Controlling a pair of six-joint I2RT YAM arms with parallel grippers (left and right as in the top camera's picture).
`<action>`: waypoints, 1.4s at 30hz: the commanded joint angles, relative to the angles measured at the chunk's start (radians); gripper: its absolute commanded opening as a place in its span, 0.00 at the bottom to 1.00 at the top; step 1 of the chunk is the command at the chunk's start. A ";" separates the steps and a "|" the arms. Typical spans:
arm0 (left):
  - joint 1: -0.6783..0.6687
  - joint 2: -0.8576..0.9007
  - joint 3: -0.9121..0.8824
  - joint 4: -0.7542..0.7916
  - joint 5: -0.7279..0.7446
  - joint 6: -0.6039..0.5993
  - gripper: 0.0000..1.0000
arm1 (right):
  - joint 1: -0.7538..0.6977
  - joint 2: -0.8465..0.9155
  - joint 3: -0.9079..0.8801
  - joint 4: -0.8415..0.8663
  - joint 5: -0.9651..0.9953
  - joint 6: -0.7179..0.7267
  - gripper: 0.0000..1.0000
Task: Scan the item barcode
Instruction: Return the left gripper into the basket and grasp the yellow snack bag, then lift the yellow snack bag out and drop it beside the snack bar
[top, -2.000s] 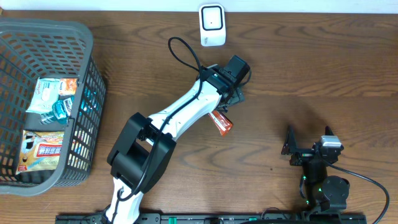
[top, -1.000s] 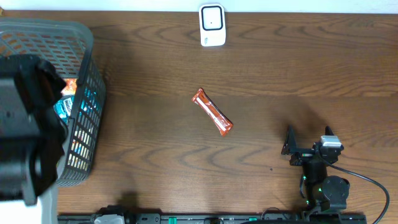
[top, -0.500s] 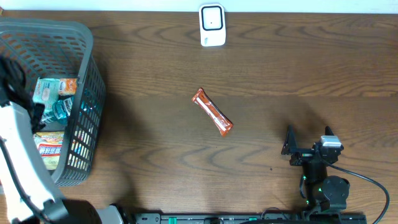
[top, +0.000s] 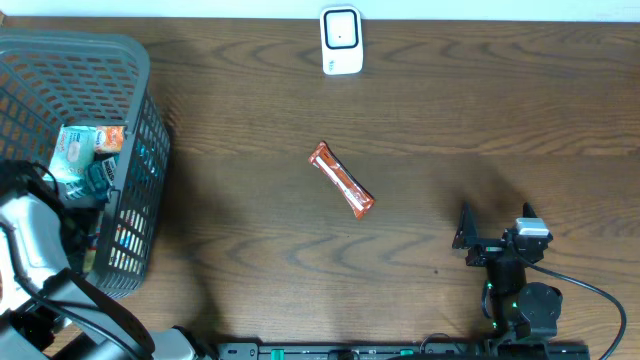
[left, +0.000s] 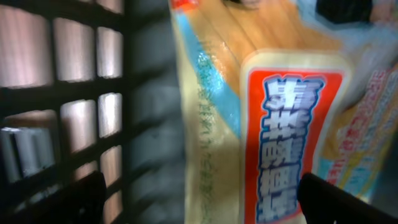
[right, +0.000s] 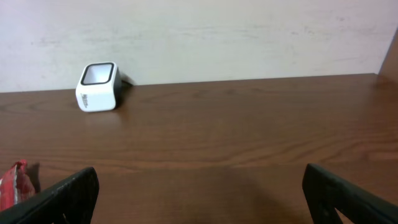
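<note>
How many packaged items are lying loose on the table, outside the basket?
1: the orange snack bar, mid-table below the white scanner. The left arm may hide others.

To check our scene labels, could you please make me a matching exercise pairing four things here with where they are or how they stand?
Things:
1. white scanner
2. orange snack bar
3. grey basket
4. right gripper

Places or states:
A. middle of the table
B. open and empty, near right corner
C. far edge, centre
D. left end, packets inside

Pairs: 1-C, 2-A, 3-D, 4-B.
</note>
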 joint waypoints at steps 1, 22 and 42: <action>0.004 0.000 -0.086 0.061 0.064 0.037 0.98 | -0.009 -0.005 -0.001 -0.003 0.009 -0.012 0.99; 0.004 -0.146 -0.032 0.095 0.101 0.042 0.08 | -0.009 -0.005 -0.001 -0.003 0.009 -0.012 0.99; -0.153 -0.716 0.230 0.218 0.709 -0.008 0.07 | -0.009 -0.005 -0.001 -0.003 0.009 -0.012 0.99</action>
